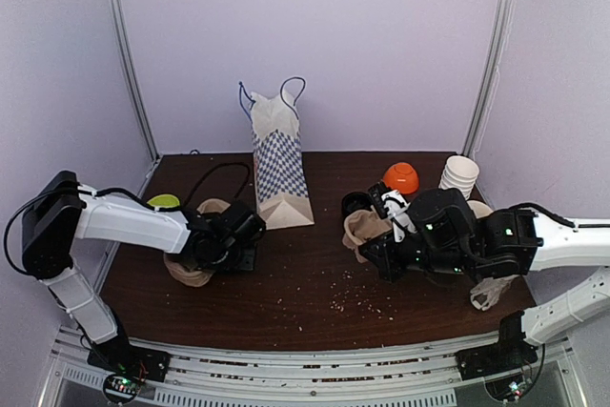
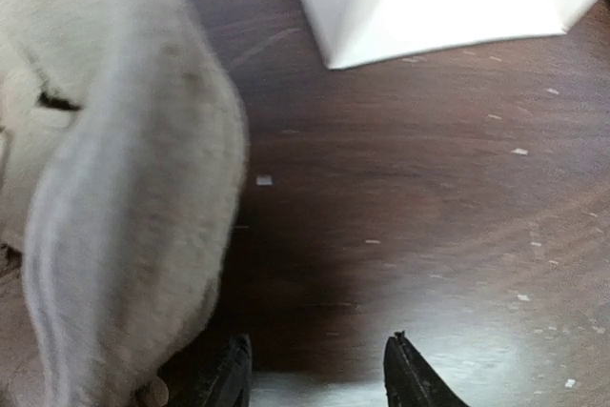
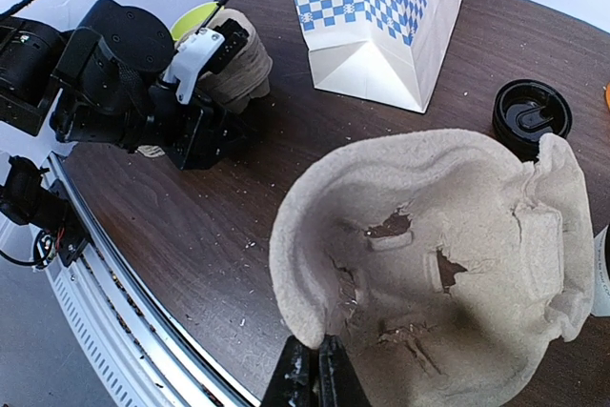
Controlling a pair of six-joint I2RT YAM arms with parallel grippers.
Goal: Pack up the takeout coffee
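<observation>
- Lavender walls back a dark wooden table (image 1: 305, 283) scattered with pale crumbs.
- At the left, the left gripper (image 2: 319, 378) sits low over the table with its jaws partly apart. Only bare wood shows between them, so it grasps nothing. A pulp cup carrier (image 2: 124, 188) lies just outside its left finger.
- Mid-table at the far side, a blue-and-white checked paper bag (image 1: 279, 164) stands upright with its mouth open.
- To the right of the bag's base stands the takeout coffee (image 3: 532, 113), upright with its black lid on, so its long axis is vertical.
- The right gripper (image 3: 313, 369) is clenched on the near rim of a second pulp carrier (image 3: 429, 264) and holds it tilted. The coffee lies ahead of this gripper and to its right, just past the carrier's far rim. Whether cup and carrier touch, I cannot tell.
- The right arm is plainly nearer the coffee, and the left gripper is well apart from it, beyond the bag. The coming move likely turns on getting the cup into a carrier well.
- Farther right stand an orange bowl (image 1: 401, 176) and a stack of lidless paper cups (image 1: 458, 176).
</observation>
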